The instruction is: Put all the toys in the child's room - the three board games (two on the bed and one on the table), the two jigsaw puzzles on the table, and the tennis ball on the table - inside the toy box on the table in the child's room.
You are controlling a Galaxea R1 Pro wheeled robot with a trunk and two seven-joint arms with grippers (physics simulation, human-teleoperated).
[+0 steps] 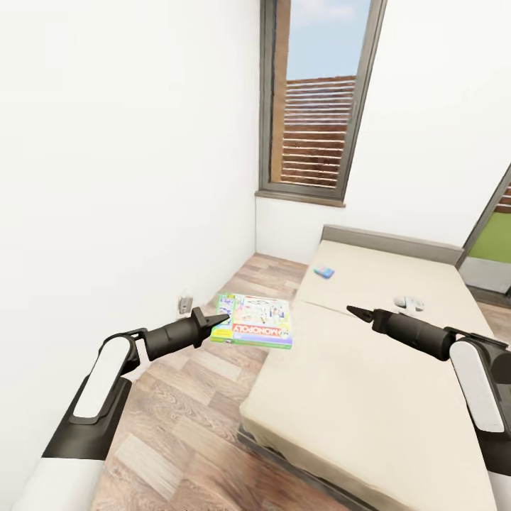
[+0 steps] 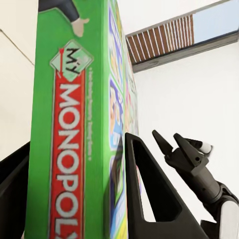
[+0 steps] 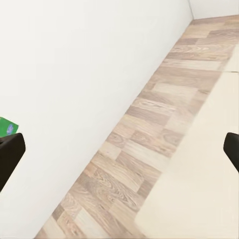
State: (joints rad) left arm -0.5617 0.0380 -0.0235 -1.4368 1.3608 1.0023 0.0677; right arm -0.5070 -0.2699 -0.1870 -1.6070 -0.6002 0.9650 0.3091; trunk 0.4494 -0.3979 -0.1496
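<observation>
L gripper [image 1: 215, 323] clamps one short end of the board game [image 1: 255, 321]; box is held flat in the air above the floor [image 1: 177, 433], just off the bed's [image 1: 369, 397] L edge. Risk: grip is at the edge only, so the far end could sag or slip out on a turn, or clip the wall [image 1: 121, 177]. Long axis runs away from the gripper toward the bed, spine w/ title facing the robot. R gripper [image 1: 353, 311] carries nothing and hangs over the bed; fingers spread wide per R wrist view.

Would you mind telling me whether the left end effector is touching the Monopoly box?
Touching: in the left wrist view, the left end effector has its fingers pressed against both faces of the Monopoly box.
</observation>
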